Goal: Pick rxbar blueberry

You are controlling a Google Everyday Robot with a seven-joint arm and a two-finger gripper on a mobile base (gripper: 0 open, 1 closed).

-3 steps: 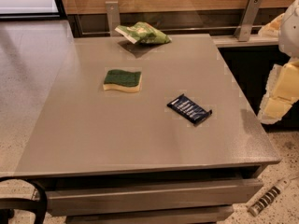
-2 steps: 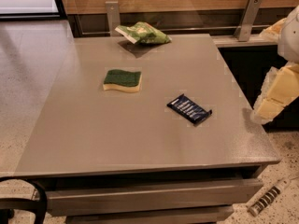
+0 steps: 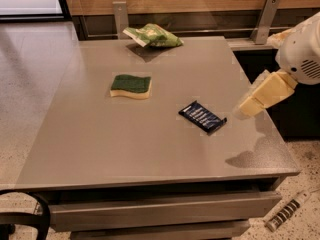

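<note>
The rxbar blueberry (image 3: 202,117) is a flat dark navy bar with white lettering. It lies on the grey table (image 3: 125,149), right of centre and turned at an angle. My gripper (image 3: 246,109) comes in from the right edge on a cream-coloured arm. It hangs a little above the table, just to the right of the bar and apart from it. It holds nothing that I can see.
A green-topped yellow sponge (image 3: 131,86) lies left of centre. A green-and-white snack bag (image 3: 154,36) sits at the table's far edge. Two metal brackets (image 3: 265,18) stand behind the table. A dark cabinet is at the right, and a black chair edge (image 3: 25,219) at the bottom left.
My arm and gripper have moved left and slightly down, closer to the bar. The bar, the sponge and the bag have not moved.
</note>
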